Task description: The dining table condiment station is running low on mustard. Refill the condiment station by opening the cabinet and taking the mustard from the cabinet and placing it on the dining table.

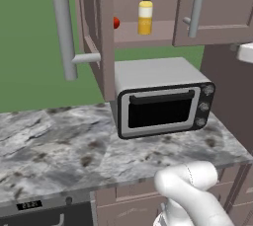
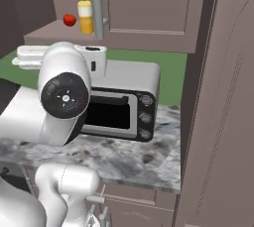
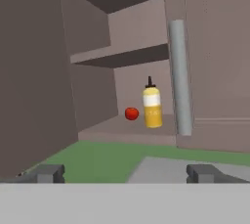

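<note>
The cabinet [image 1: 217, 8] hangs above the counter with its left door [image 1: 91, 18] swung open and its right door shut. On its lower shelf stands the mustard [image 1: 145, 15] [image 2: 85, 15] [image 3: 152, 106], upright, a yellow bottle with a black nozzle. It is just left of the shut door's grey bar handle [image 3: 179, 76]. My gripper [image 3: 126, 174] is open, fingertips wide apart and empty. It sits well short of the shelf and looks at the bottle from about the same height. The dining table is out of view.
A small red ball [image 1: 116, 22] [image 3: 131, 114] lies left of the mustard on the same shelf. A silver toaster oven [image 1: 160, 104] [image 2: 119, 107] stands on the marble counter [image 1: 54, 146] directly below the cabinet. A tall brown panel [image 2: 218, 122] closes off the right side.
</note>
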Available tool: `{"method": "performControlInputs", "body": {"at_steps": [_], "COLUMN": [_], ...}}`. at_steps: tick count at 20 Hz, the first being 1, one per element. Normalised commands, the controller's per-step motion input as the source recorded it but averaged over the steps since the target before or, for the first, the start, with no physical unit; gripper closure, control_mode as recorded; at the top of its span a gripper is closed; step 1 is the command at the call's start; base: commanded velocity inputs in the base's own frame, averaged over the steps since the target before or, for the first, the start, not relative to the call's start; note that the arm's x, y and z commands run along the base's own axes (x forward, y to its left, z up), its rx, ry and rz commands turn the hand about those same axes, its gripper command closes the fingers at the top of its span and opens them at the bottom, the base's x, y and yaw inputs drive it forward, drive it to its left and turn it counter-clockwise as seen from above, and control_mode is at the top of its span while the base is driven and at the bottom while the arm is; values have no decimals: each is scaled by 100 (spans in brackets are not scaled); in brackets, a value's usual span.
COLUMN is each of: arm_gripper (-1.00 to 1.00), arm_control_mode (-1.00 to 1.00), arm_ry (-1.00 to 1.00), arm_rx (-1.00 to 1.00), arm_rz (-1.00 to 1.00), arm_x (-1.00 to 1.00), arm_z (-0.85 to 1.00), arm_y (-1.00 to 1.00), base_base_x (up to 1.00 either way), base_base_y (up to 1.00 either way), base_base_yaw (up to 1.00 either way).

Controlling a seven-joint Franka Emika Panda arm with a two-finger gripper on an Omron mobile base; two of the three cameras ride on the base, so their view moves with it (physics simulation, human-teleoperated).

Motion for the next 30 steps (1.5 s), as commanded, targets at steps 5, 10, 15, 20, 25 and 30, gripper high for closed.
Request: {"method": "performControlInputs", "body": {"at_steps": [5,10,15,20,25,30], "arm_gripper": [-100,-100,-100,-100,-100,-100], "arm_control_mode": [-100,-100,-100,-100,-100,-100], "arm_ry": [-1,-12,-26,-11,0,0], "arm_rx": [0,0,0,0,0,0], "arm_rz": [-42,-24,0,0,-3,0], "arm_x": [69,74,12,6,36,47], "arm_z": [0,0,0,3,16,13], "arm_y": [-5,14,-2,-13,0,0], "base_base_x": [0,0,0,0,0,0], "base_base_y": [0,0,0,0,0,0], "base_base_yaw": [0,0,0,0,0,0]}}
